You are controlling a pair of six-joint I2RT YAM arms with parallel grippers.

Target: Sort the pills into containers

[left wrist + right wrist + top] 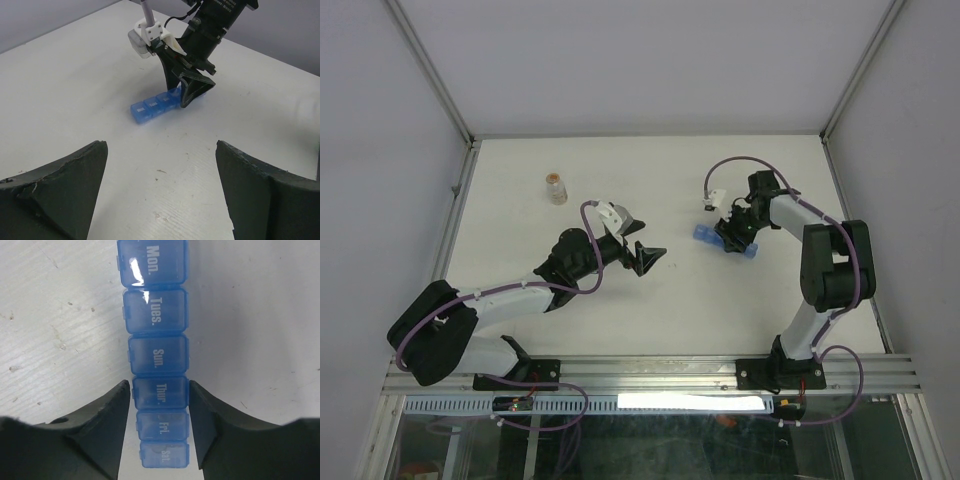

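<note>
The blue translucent pill organiser lies flat on the white table with all its day-labelled lids closed. It also shows in the top view and in the left wrist view. My right gripper straddles the strip at the "Thur." compartment with its fingertips against both sides; it shows in the top view and the left wrist view. My left gripper is wide open and empty above bare table, left of the strip. No loose pills show.
A small clear bottle with tan-orange contents stands upright at the back left. Metal frame rails run along the table's left and right edges and grey walls enclose the space.
</note>
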